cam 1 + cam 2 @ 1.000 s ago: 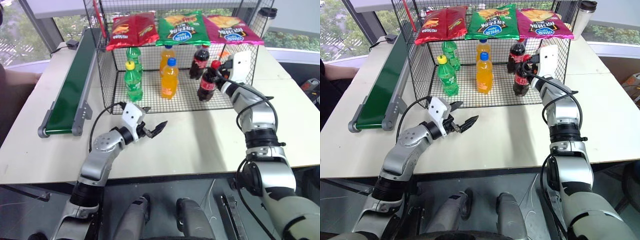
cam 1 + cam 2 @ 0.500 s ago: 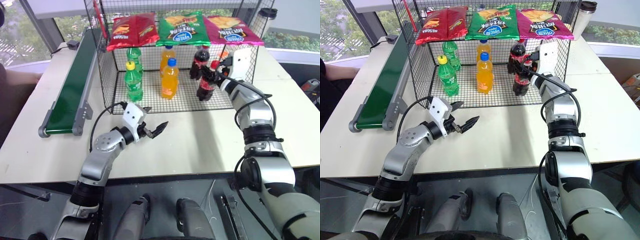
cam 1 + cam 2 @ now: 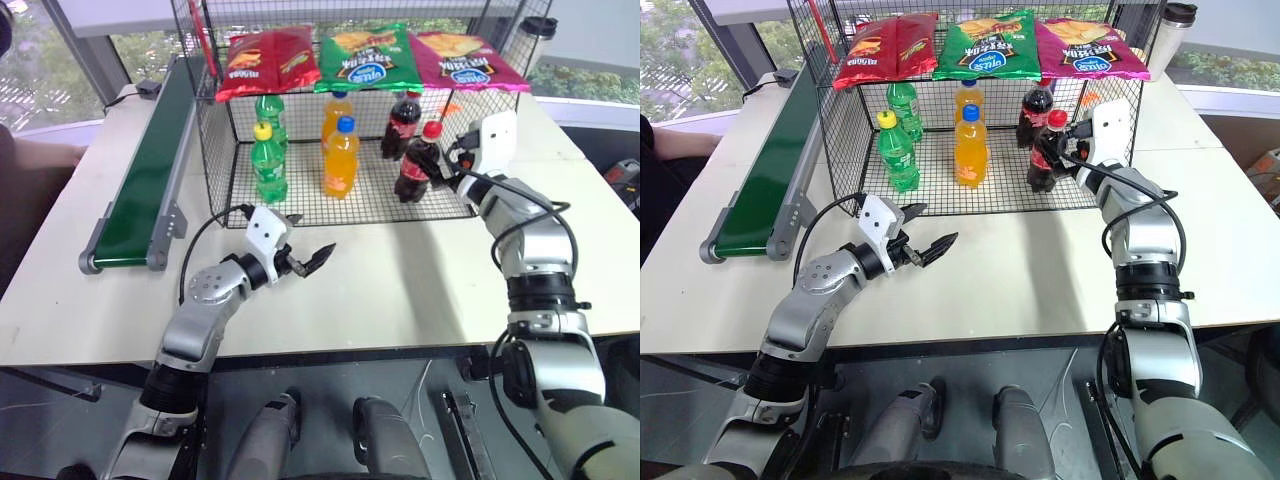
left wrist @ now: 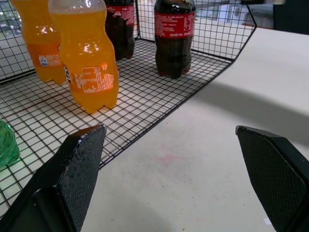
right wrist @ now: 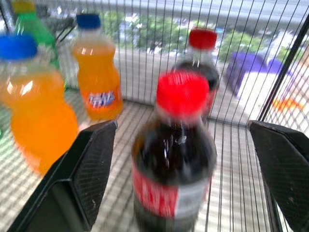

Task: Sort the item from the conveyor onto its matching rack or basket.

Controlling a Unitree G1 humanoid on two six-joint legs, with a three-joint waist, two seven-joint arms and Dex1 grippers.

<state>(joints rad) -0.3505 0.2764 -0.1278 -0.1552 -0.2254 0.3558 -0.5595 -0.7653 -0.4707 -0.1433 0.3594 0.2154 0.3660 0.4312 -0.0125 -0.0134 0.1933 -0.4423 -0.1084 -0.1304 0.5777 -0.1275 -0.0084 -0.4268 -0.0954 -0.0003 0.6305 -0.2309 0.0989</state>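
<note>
The sorting looks all but done: the cola bottle (image 3: 1043,152) stands upright on the mesh floor of the wire basket (image 3: 990,195), near its front right edge, and the right gripper (image 5: 181,159) sits just outside that edge with its two fingers spread wide to either side of the bottle, clasping nothing. What seems left is only to draw that arm clear without knocking the bottle over. Just beyond the bottle from the right claw stands a second cola bottle (image 3: 1033,103), and further across the floor are two orange soda bottles (image 3: 969,148) and two green ones (image 3: 897,152); three snack bags (image 3: 987,44) lie on the top shelf above. The left gripper (image 3: 923,247) hovers over the bare table (image 3: 1020,270) in front of the basket, jaws wide apart and empty. The conveyor (image 3: 765,175) lies well off to the far side of the left claw, its visible belt carrying nothing.
</note>
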